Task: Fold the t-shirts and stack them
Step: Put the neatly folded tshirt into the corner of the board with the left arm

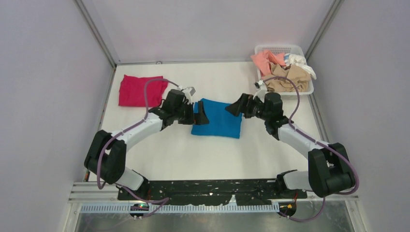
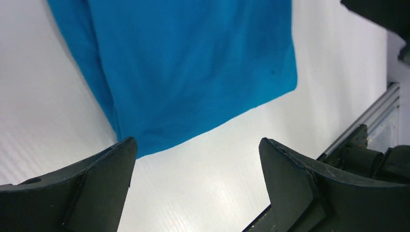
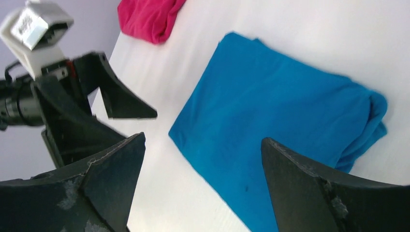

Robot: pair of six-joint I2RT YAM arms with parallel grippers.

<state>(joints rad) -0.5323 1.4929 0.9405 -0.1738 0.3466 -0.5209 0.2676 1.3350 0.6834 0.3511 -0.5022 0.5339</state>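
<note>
magenta t-shirt [image 1: 140, 90] folded, far left | left gripper [image 1: 201, 114] spread wide, empty, at teal t-shirt [image 1: 220, 121] left edge, contact unclear from above | right gripper [image 1: 235, 107] wide, empty, over its far right corner | basket [image 1: 283, 49], seen only from above, holds peach shirt [image 1: 265, 62], tan shirt [image 1: 290, 78], white shirt [image 1: 300, 62] | both wrist views show the teal t-shirt's layered fold

Bright, even light (wrist views soft).

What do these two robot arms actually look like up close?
The left arm and right arm have chunky black joints linked by white tubes, with a purple cable looping along each. The left gripper and right gripper each have two black wedge-shaped fingers, scuffed with pale marks.
</note>
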